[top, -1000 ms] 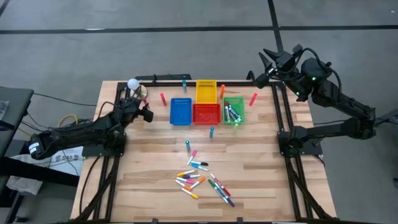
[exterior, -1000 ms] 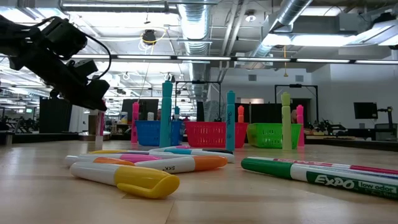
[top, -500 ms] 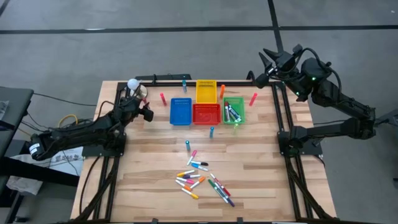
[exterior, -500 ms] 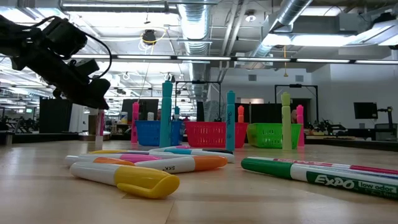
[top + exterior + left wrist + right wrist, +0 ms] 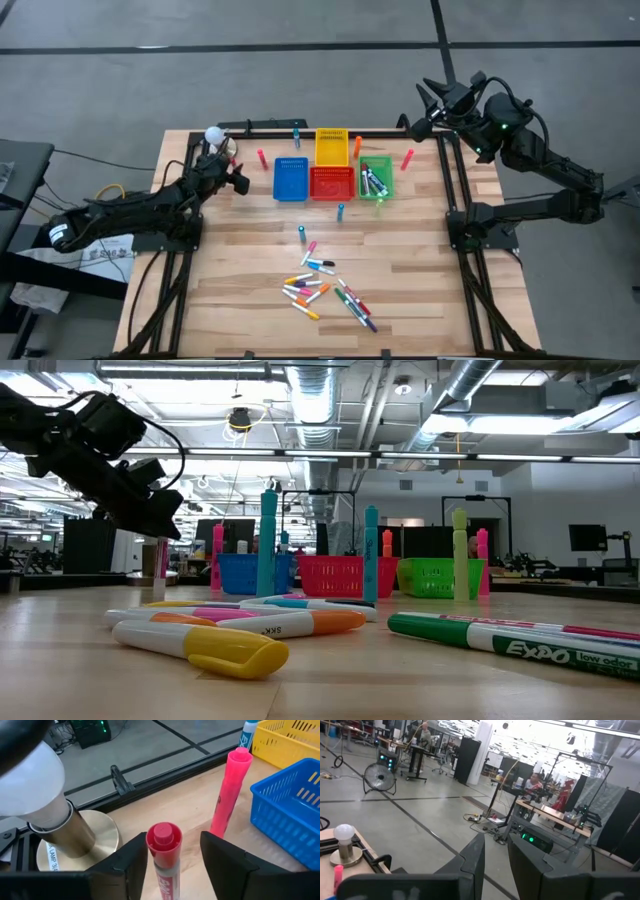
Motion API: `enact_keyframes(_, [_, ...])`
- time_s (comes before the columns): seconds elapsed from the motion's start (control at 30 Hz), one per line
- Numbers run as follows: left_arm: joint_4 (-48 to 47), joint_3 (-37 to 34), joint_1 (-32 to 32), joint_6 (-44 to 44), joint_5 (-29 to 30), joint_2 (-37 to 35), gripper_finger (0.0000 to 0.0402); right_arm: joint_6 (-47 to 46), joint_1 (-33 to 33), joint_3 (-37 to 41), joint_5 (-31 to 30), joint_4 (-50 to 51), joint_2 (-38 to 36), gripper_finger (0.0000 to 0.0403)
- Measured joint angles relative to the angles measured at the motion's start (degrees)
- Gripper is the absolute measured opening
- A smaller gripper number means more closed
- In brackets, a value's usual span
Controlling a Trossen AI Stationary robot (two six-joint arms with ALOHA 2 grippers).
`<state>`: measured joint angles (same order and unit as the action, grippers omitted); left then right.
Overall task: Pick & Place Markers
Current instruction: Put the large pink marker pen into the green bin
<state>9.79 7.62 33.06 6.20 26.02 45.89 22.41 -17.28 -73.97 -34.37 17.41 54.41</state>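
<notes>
A red-capped marker [image 5: 162,852] stands upright on the table between the fingers of my open left gripper [image 5: 170,857] [image 5: 240,179], near the far left corner. I cannot tell whether either finger touches it. A pink marker [image 5: 227,795] [image 5: 261,158] stands just beyond, beside the blue bin [image 5: 290,178]. More markers stand around the bins, and several lie in a pile [image 5: 325,290] near the front. My right gripper [image 5: 425,100] [image 5: 496,862] waits high beyond the far right corner, its fingers slightly apart with nothing between them.
Red [image 5: 331,183], yellow [image 5: 331,147] and green [image 5: 375,178] bins stand in a cluster right of the blue one; the green one holds markers. A lamp with a white bulb [image 5: 214,135] [image 5: 45,810] stands close to my left gripper. A black rail [image 5: 150,775] runs along the far edge.
My left gripper has edged slightly toward the bins, staying low over the table. The markers and bins have kept their places.
</notes>
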Motion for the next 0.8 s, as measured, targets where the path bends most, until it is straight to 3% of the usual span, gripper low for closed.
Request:
enact_keyframes(0.4, [0.8,0.0,0.0,0.01,0.0,0.0,0.0082,0.08,0.0,0.0,0.01,-0.33,0.02,0.0074])
enact_keyframes(0.8, [2.06,0.0,-0.26,0.05,0.02,-0.83,0.0076,0.59,0.02,0.0,0.02,-0.48,0.02,0.0074])
